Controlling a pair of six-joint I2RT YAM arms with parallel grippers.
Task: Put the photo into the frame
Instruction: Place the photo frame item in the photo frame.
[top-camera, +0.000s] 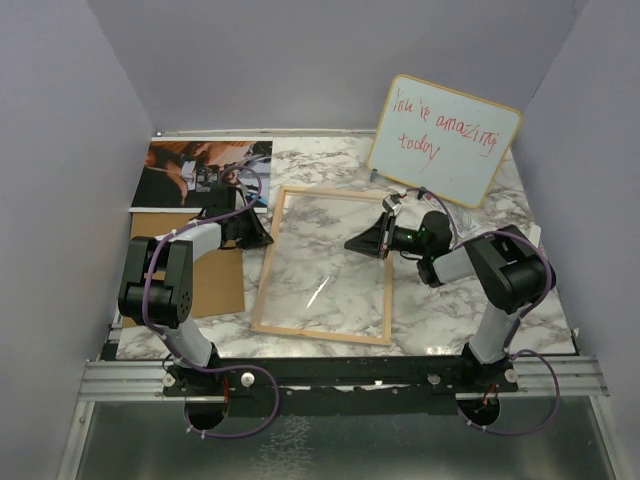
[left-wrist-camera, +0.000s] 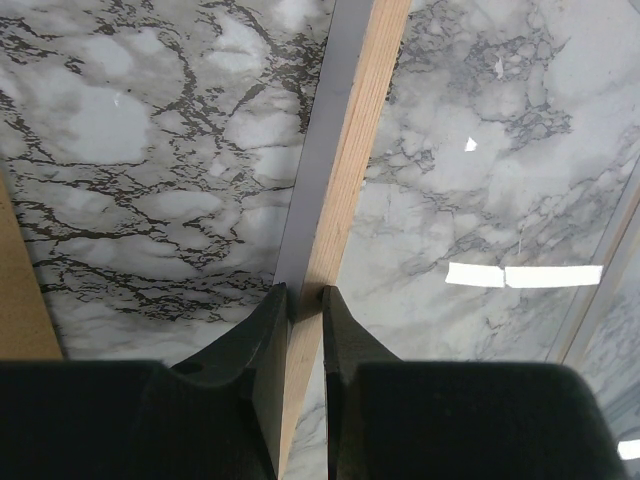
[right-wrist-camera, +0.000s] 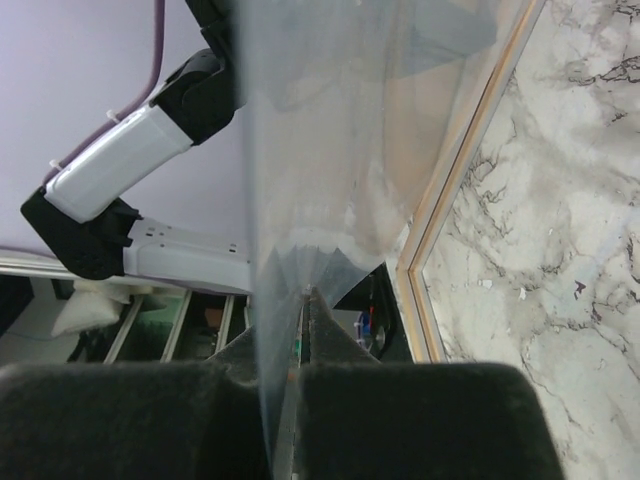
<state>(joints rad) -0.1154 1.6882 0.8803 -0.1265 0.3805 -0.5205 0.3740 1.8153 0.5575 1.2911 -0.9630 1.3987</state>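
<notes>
The left end effector is clenched across a side rail of the frame, one finger on each face of the light wood. This looks meant to steady the frame on the marble surface so it cannot slide.

The right end effector is pinched fully together on the edge of a thin clear pane. The pane rises edge-on from its fingers, with the frame's wooden rail just beside it. I judge it is tipping the pane up to open the frame for the print.

The photo lies beyond the left end effector at the far-left corner, ungrasped and partly hidden by that arm. A brown backing board lies beneath the left arm. A whiteboard leans beyond the right end effector.
</notes>
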